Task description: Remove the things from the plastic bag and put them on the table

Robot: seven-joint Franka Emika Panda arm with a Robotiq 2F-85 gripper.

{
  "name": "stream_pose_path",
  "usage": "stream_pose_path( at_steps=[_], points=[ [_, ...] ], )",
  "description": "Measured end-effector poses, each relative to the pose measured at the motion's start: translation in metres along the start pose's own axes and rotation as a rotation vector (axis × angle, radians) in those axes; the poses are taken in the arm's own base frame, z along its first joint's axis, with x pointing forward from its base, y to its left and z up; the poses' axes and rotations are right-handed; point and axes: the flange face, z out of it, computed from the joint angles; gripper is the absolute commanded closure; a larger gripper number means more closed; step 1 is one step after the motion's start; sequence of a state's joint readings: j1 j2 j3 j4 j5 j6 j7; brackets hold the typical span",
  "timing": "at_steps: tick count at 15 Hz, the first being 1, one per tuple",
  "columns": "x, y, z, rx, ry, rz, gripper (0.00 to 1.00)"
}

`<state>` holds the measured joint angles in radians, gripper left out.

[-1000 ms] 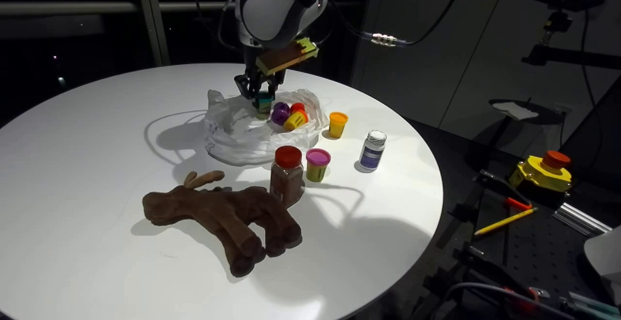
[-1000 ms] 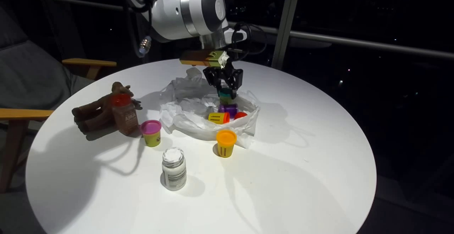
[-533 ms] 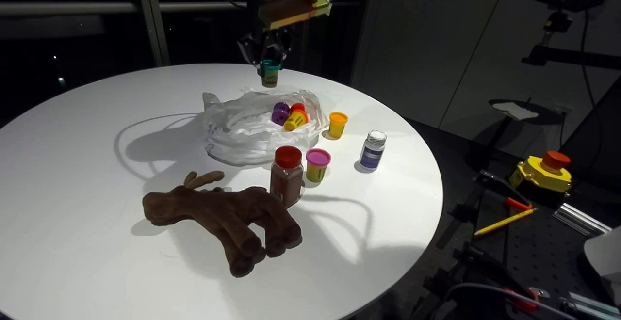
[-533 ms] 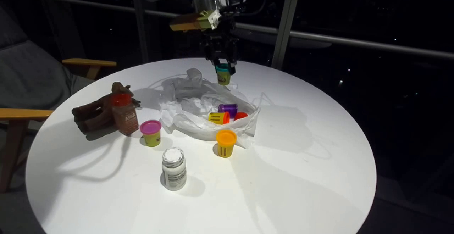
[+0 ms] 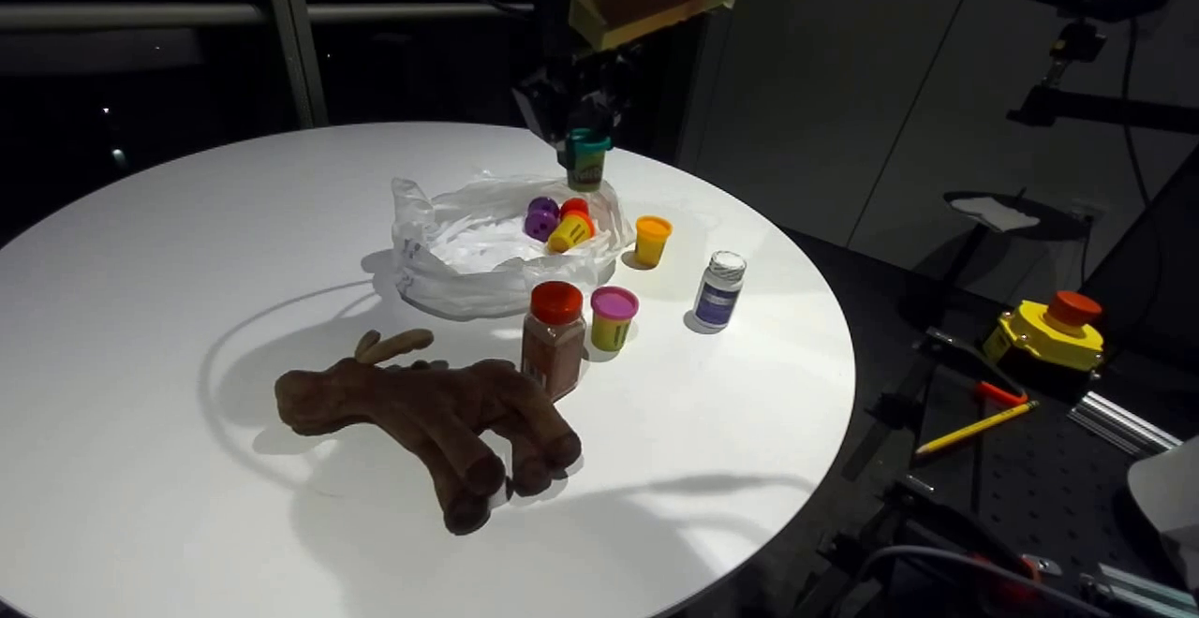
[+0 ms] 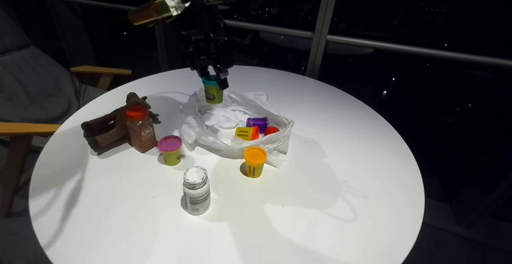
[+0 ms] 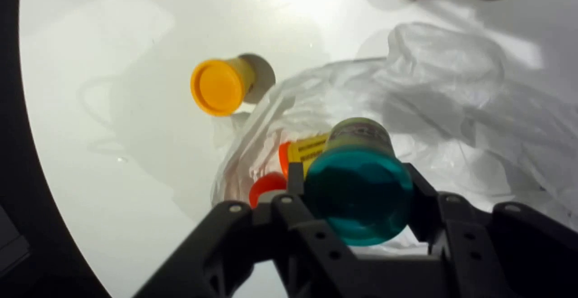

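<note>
On a big round table (image 5: 187,215) with a plain white top, lit in patches, sits a crinkled whitish plastic bag (image 5: 468,292), its mouth gaping upward. Dark windows (image 6: 384,8) with metal rails (image 6: 400,48) stand behind; a grey chair (image 6: 36,84) with wooden armrests shows in an exterior view, and past the table's edge a pencil (image 5: 976,429) lies on a black perforated board (image 5: 1040,478), near a yellow box (image 5: 1040,334) with a red button. The pincer (image 7: 356,187) is clamped on a teal-lidded tub (image 6: 214,96), holding it in the air above the bag; the logo on its side is too blurred to read. Inside the bag, a yellow tub (image 6: 243,133) lies on its side beside a purple tub (image 6: 258,124) and a round red thing (image 6: 271,130); the yellow one's dark print is too small to make out. Outside, an orange-lidded tub (image 6: 255,162) stands just beside the bag, a pink-lidded tub (image 6: 171,152) next to a red-lidded jar (image 6: 142,135), and a brown plush toy (image 5: 412,403) lies close to that jar. Pale capitals on the jar end in KA, the middle unclear. A white bottle (image 6: 197,192) bears a purple label and fine, unreadable print.
</note>
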<state>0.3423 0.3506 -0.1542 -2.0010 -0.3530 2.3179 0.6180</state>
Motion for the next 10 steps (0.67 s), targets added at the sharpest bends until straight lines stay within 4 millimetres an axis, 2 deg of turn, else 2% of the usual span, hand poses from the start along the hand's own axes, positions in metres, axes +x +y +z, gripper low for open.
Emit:
stream_pose_path(
  at_steps=[4,10],
  points=[
    [-0.046,0.010,0.027,0.003,-0.067,0.019,0.77],
    [-0.069,0.020,0.074,0.059,-0.064,0.029,0.77]
  ],
)
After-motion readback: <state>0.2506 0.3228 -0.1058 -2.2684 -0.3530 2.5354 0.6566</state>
